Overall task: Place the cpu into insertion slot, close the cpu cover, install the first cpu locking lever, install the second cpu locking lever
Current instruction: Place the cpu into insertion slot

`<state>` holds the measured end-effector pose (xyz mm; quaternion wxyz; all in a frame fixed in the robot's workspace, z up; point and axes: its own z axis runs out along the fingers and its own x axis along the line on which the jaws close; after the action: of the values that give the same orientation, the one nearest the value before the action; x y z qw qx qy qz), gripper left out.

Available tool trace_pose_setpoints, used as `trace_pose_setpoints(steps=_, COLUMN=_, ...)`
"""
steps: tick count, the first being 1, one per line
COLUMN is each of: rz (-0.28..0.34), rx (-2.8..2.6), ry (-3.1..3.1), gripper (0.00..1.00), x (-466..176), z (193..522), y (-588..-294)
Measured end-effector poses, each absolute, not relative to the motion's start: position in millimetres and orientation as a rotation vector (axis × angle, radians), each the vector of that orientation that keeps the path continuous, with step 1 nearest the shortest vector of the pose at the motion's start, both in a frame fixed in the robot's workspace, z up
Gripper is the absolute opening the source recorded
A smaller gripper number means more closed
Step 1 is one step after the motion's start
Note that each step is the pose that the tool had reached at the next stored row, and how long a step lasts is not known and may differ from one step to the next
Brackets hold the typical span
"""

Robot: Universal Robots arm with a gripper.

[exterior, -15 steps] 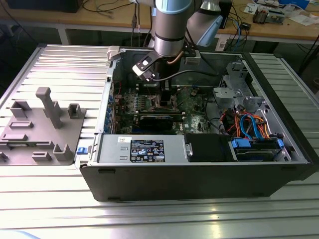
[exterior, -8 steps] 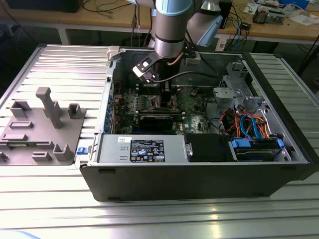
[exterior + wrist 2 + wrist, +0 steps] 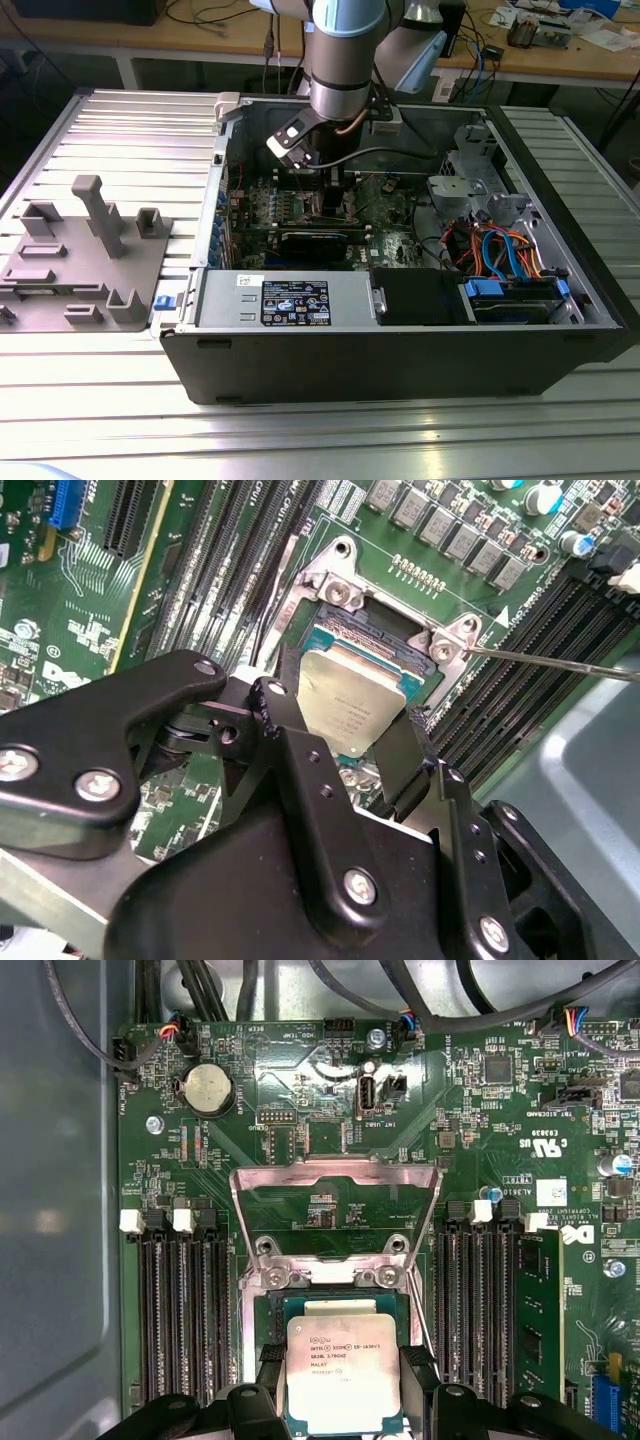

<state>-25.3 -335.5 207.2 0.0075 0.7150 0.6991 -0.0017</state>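
The jaws grip the cpu, printed face up, over the insertion slot.

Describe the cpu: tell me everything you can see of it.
The cpu is a small flat square chip with a printed silver metal top face and a thin green border. It lies face up, roughly level, over the insertion slot, next to the hinge end of the cpu cover, which is folded back open. The gripper has a black finger against each of two opposite edges. Whether the chip is fully seated cannot be told.
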Motion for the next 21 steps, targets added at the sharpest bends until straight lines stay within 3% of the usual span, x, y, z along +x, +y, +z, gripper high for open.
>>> trace_pose_setpoints(steps=21, rz=-0.007, rx=2.256, ry=2.163, gripper=0.54, x=-26.7, z=202.5, y=-331.4)
